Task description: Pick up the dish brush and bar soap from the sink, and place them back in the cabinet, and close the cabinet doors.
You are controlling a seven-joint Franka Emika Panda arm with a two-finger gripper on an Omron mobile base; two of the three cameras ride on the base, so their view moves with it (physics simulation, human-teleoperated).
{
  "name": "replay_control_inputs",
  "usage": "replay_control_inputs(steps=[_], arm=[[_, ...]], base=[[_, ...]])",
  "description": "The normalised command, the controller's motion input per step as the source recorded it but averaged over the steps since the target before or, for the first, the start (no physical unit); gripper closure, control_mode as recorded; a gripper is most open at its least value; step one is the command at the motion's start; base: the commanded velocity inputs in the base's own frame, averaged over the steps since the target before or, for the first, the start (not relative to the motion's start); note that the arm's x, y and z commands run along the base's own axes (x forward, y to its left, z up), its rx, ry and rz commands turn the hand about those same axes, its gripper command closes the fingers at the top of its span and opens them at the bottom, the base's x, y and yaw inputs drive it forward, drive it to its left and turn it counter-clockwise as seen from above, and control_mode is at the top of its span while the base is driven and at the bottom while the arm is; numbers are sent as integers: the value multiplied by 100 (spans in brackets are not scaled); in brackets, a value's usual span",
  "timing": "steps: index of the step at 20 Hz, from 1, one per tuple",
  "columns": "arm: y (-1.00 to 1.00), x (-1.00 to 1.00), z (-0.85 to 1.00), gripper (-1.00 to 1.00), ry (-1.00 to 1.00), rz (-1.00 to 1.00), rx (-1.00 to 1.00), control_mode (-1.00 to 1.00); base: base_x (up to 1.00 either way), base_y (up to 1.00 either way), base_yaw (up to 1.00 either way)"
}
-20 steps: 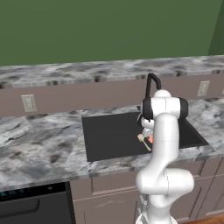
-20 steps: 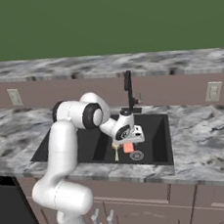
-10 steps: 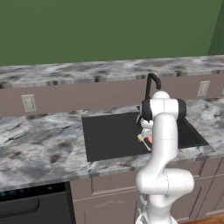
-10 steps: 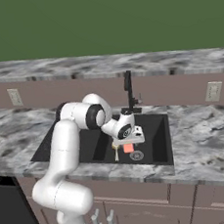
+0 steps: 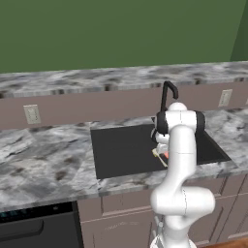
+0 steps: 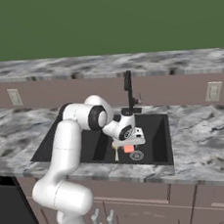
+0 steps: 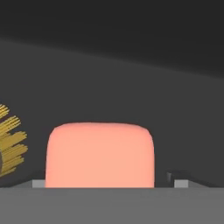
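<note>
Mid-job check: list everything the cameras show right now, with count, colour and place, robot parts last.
sink: one, matte black, set in the counter.
faucet: one, black, at the sink's back edge.
drain: one, grey, on the sink floor.
bar soap: one, salmon pink, on the sink floor, right before the pincer.
dish brush: one, cream yellow, beside the soap.
counter: one, grey marble.
wall outlets: cream, on the brown backsplash.
pincer: one, open, low over the soap.

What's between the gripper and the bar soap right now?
Nothing. In the hand view the bar soap sits directly ahead of the open gripper, on the bare black sink floor.
</note>
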Motion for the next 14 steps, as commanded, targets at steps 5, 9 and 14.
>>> replay_control_inputs(steps=[5, 9, 14], arm=[[0, 0, -9, 100, 1, 0, 0, -100], [0, 0, 0, 100, 1, 0, 0, -100], [0, 0, 0, 100, 0, 0, 0, -100]], base=[[0, 0, 0], [0, 0, 0], [0, 0, 0]])
